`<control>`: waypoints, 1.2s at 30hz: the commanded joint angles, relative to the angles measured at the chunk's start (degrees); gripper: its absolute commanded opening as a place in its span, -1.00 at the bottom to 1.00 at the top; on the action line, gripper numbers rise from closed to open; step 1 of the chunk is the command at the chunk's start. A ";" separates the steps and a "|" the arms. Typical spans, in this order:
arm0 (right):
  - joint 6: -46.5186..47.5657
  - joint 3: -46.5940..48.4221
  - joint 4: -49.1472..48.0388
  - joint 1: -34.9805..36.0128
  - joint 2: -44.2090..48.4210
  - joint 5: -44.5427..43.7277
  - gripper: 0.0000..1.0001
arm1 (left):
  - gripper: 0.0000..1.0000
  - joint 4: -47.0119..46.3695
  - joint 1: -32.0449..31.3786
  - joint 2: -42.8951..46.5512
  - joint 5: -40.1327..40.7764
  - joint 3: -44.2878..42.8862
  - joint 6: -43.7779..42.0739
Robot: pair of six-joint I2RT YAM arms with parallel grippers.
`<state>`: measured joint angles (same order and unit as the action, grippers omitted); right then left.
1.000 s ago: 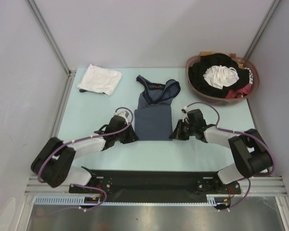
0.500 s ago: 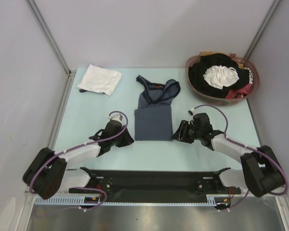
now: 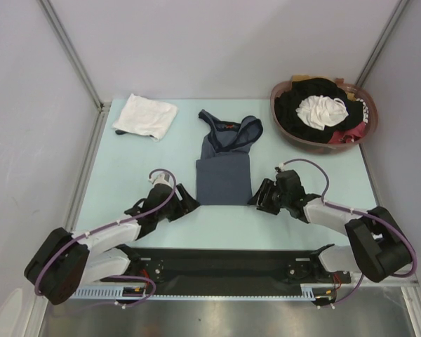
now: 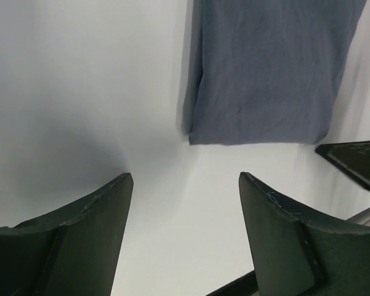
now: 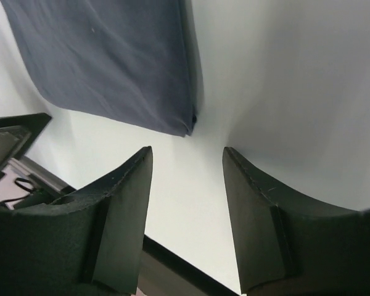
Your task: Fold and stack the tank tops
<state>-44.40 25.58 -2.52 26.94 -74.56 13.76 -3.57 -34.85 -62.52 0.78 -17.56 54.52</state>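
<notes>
top external view shows the pale table (image 3: 126, 161), with a brown basket (image 3: 276, 112) of mixed clothes at its far right corner. the slate grey-blue tank top (image 3: 223, 172) lies in the middle of the table. its long axis runs from the near edge toward the far edge, straps at the far end, and the lower part is doubled up into a neat rectangle. the white tank top (image 3: 145, 116) sits already folded near the far left corner, well apart from the grey one. the left gripper (image 3: 186, 203) rests just off the near left corner of the grey rectangle, and the right gripper (image 3: 261, 196) just off its near right corner. neither arm is nearer than the other, and from both sets of fingers the cloth lies ahead, toward the far edge. the left wrist view shows the left gripper (image 4: 185, 179) spread wide with nothing in it and the grey top's corner (image 4: 271, 74) a little beyond the tips. the right wrist view shows the right gripper (image 5: 188, 151) likewise released and empty, the cloth's corner (image 5: 111, 55) ahead and not touched. compared with a second ago, both grippers have drawn back from the sides of the rectangle toward the near edge, while the garment lies as it did.
</notes>
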 commanded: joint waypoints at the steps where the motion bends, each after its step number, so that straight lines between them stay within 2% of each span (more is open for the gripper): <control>1: -4.11 -0.53 -5.29 0.57 -2.77 -1.81 0.09 | 0.50 -7.40 -0.39 -2.42 -0.34 2.08 6.37; 5: -5.78 -0.27 -8.19 0.66 -4.88 -2.42 0.09 | 0.44 -13.12 -0.39 -6.19 -0.34 4.12 10.95; 8: -5.96 0.25 -9.34 0.83 -7.52 -2.25 0.01 | 0.41 -12.60 -0.39 -8.92 -2.01 2.80 11.04; 9: -5.96 0.52 -9.60 0.75 -8.13 -2.25 -0.15 | 0.40 -12.60 -0.48 -9.46 -2.01 2.45 11.04; 12: -6.05 0.61 -10.83 0.75 -9.81 -1.98 -0.35 | 0.39 -13.13 -0.39 -10.95 -2.01 2.09 11.04; 14: -5.96 0.61 -11.27 0.83 -10.34 -1.90 -0.55 | 0.35 -13.30 -0.39 -11.83 -1.74 1.92 10.96; 15: -5.96 0.61 -11.36 0.83 -10.34 -1.89 -0.73 | 0.33 -13.39 -0.39 -12.01 -1.66 1.83 10.96; 18: -5.52 0.43 -11.36 0.92 -10.07 -1.98 -1.00 | 0.27 -13.57 -0.39 -12.97 -1.22 1.83 10.69; 24: -5.26 0.61 -11.45 1.01 -9.81 -1.63 -1.00 | 0.15 -16.90 -0.48 -17.45 -2.35 2.36 12.35; 26: -5.43 0.52 -11.71 1.10 -9.55 -1.37 -1.00 | 0.05 -17.17 -0.39 -19.55 -2.71 1.75 12.71; 33: -5.17 0.43 -10.75 1.19 -7.00 -1.54 -1.00 | 0.02 -11.90 0.13 -21.59 -0.95 -1.95 12.36; 34: -5.17 0.43 -10.49 1.27 -6.30 -1.80 -1.00 | -0.01 -12.07 0.31 -22.02 -0.95 -1.78 12.36; 36: -5.08 0.08 -10.22 1.36 -5.68 -1.98 -1.00 | -0.22 -12.68 1.09 -22.99 -1.04 -2.04 12.36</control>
<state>-50.39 26.04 -13.61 27.81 -82.54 12.82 -24.32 -34.57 -82.65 -2.07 -20.23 67.85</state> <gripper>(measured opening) 0.014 0.411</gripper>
